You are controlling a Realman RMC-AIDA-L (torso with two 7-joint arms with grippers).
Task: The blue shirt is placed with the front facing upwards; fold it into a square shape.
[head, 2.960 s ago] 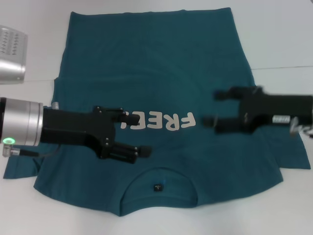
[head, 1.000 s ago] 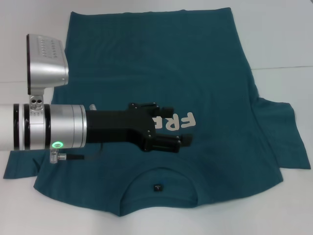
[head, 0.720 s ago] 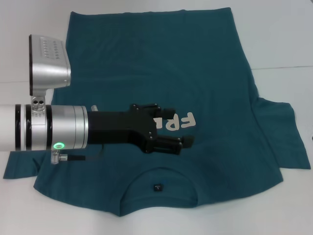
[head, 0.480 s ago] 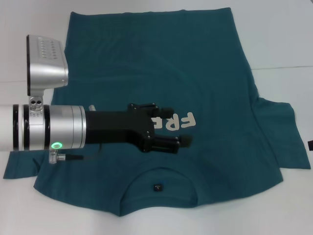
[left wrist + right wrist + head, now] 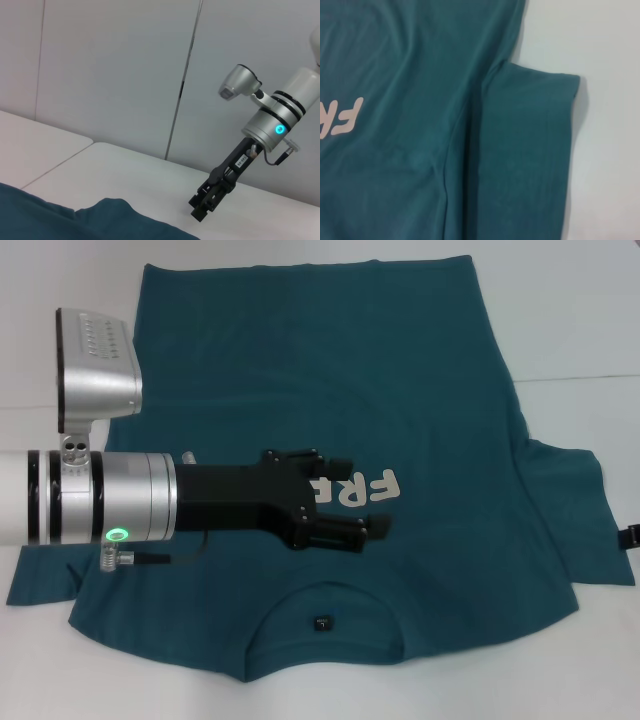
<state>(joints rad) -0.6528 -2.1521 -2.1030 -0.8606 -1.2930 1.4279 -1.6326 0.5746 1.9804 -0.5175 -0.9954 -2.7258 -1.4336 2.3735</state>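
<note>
— Where is the shirt right now?

— The blue shirt (image 5: 330, 390) lies flat on the white table (image 5: 580, 320) in front of me, front side up, collar end nearest my body and hem at the far side. Both short sleeves are spread out to the sides, and the cream letters on the chest read upside down from my head camera. My right wrist camera looks straight down on the right sleeve (image 5: 530, 150) and on a bit of that lettering (image 5: 340, 117).

— And your left gripper?

— My left gripper (image 5: 365, 498) reaches out over the chest of the shirt, its tips over the start of the lettering. The two fingers stand apart with nothing between them — I hold no cloth.

— The right one?

— My right gripper (image 5: 204, 206) is out at the right edge of the table, beyond the right sleeve; in the head view only a dark sliver of it (image 5: 629, 538) shows at the frame's edge. The left wrist camera sees it pointing down, close above the table surface, but from that angle I cannot tell how its fingers stand.
</note>
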